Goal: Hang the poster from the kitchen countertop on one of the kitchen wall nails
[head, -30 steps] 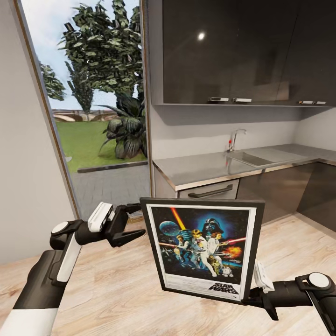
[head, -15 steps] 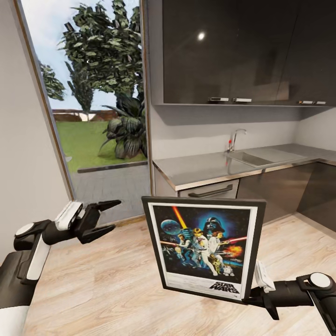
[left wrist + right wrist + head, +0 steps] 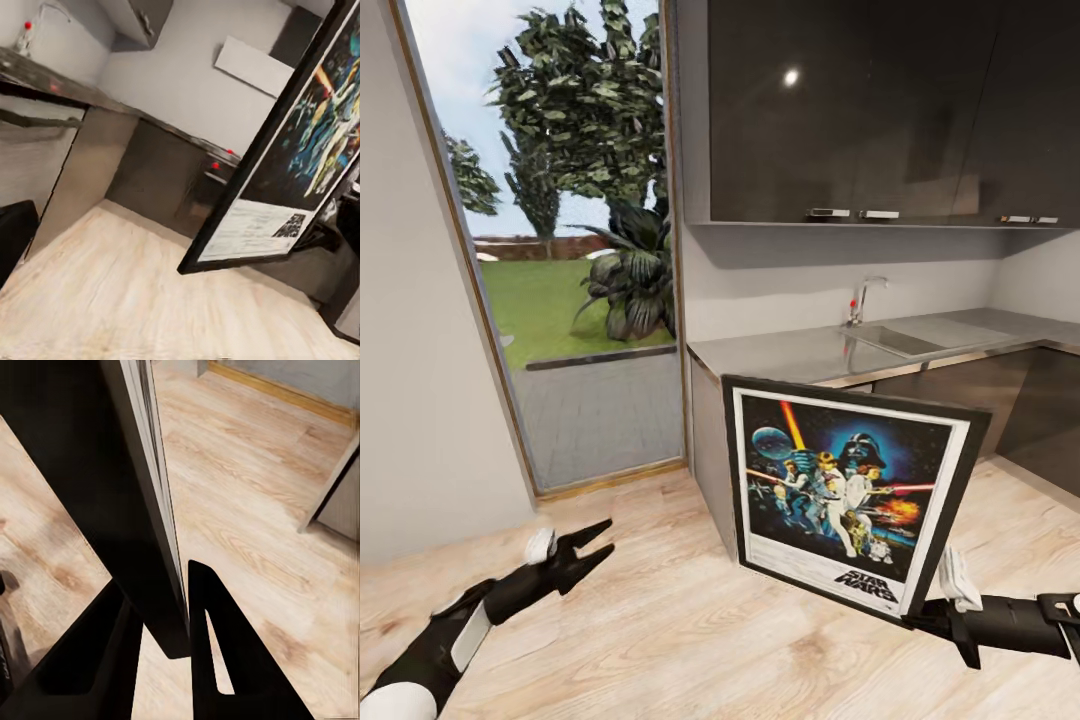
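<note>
The black-framed Star Wars poster (image 3: 850,495) hangs upright and slightly tilted over the wooden floor, in front of the grey cabinets. My right gripper (image 3: 948,612) is shut on its lower right corner. In the right wrist view the frame edge (image 3: 142,495) sits clamped between the dark fingers (image 3: 214,645). My left gripper (image 3: 592,543) is low at the left, open and holding nothing, well clear of the poster. The left wrist view looks across the floor at the poster (image 3: 300,165). Behind it runs the grey kitchen countertop (image 3: 780,355) with its sink (image 3: 905,340) and chrome tap (image 3: 865,295).
Dark upper cabinets (image 3: 850,110) hang over the counter. A tall glass door (image 3: 570,250) to a garden fills the left, beside a plain grey wall (image 3: 420,350). Wooden floor (image 3: 660,620) spreads between my arms.
My left arm has dropped down and to the left, away from the poster, with its gripper still open. The right gripper has carried the poster up and to the right, nearer the counter.
</note>
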